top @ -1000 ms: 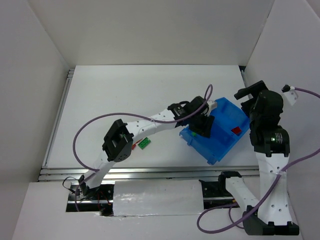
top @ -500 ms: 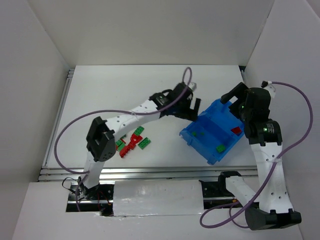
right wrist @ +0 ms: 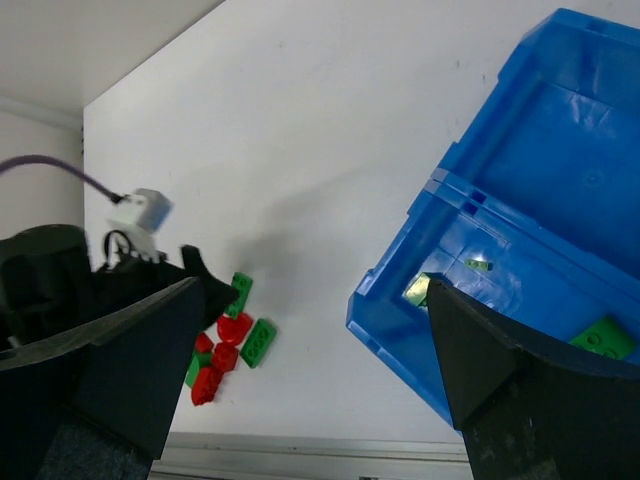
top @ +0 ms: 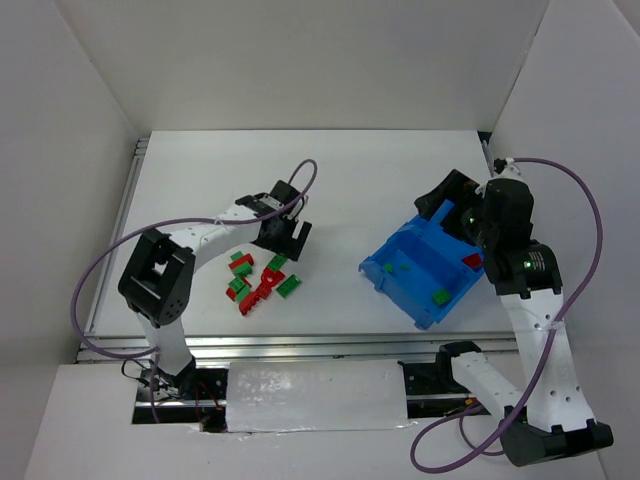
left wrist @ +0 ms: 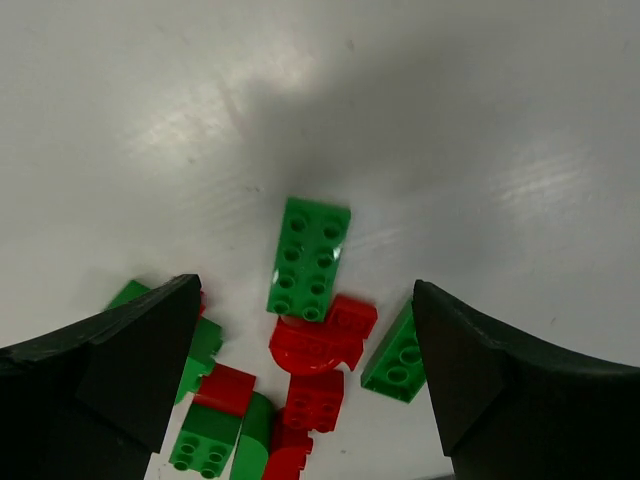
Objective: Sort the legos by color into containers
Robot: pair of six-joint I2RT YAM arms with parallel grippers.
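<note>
Showing overhead only — binned red lego [top: 472, 261]

You are working with two matching arms. On the left arm [top: 212, 230] and the right arm [top: 545, 335], each long link is a white shell; rows of small dark holes show along the right arm's links. Each joint housing [top: 158, 285] is a blocky black casting. A purple cable [top: 80, 305] runs in loose loops outside each arm and ends in a small white connector [right wrist: 140, 212] near the wrist. The fingers [left wrist: 110, 365] are matte black, broad and wedge-shaped, with plain flat inner faces.
</note>
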